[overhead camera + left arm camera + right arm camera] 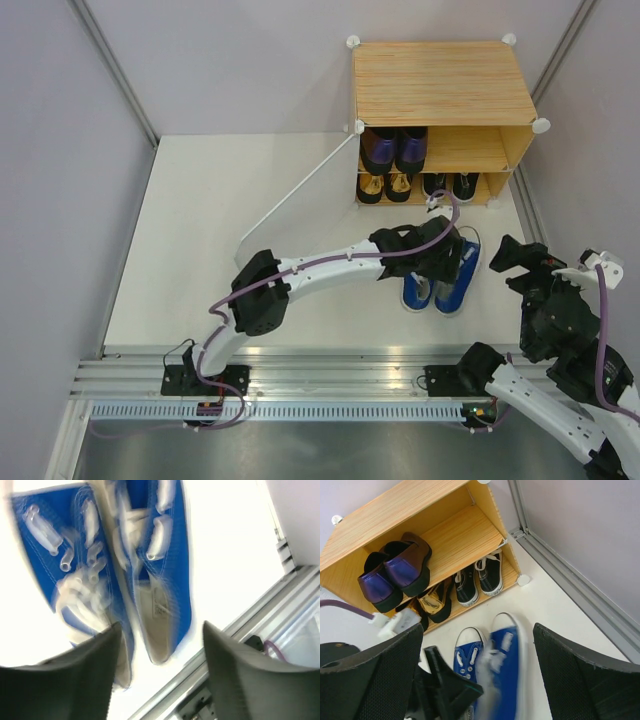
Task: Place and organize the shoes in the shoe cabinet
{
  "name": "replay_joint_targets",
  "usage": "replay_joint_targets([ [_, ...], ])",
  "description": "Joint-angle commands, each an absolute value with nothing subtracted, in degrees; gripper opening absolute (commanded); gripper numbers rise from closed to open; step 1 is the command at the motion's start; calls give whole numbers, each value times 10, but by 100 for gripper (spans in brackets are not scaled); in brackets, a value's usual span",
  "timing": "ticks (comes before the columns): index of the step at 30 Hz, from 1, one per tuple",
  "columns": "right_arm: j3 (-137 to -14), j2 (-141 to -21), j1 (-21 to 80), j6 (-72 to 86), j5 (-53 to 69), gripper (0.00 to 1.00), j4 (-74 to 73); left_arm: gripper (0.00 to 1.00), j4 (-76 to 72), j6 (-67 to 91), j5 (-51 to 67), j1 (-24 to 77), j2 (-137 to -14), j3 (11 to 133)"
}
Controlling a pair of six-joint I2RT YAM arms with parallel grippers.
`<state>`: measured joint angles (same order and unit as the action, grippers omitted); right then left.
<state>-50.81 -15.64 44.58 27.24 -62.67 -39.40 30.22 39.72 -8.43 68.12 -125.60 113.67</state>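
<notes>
Two blue sneakers (442, 278) with white toes lie side by side on the white table, toes toward the shoe cabinet (440, 80). My left gripper (440, 252) hovers just over them, open; in the left wrist view its fingers (161, 630) hold nothing and the sneakers (165, 580) lie below, blurred. My right gripper (525, 262) is open to the right of the pair; through it I see the sneakers (470, 655). Inside the cabinet (395, 510), purple shoes (395, 575) sit on the upper shelf, with gold shoes (435, 600) and black shoes (480, 577) on the lower one.
The cabinet's white door panel (300, 200) stands swung open to the left, slanting across the table. An aluminium rail (330, 375) runs along the near edge. Walls close in the left, back and right sides.
</notes>
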Motion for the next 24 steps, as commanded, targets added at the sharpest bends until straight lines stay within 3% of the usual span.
replay_joint_targets([
  [1, -505, -146, 451, 260, -642, 93, -381, 76, 232, 412, -45, 698, -1281, 1160],
  [6, -510, -138, 454, 286, -650, 94, -389, 88, 235, 368, -72, 708, -1204, 1078],
  [15, -477, -150, 489, 381, -630, 93, -404, 90, 310, 230, -179, 708, -915, 1015],
  [21, -436, -251, 492, 427, -548, 95, -393, 92, 316, 81, -379, 708, -768, 963],
  [24, -417, -293, 491, 454, -512, 98, -392, 96, 302, 18, -553, 701, -715, 899],
])
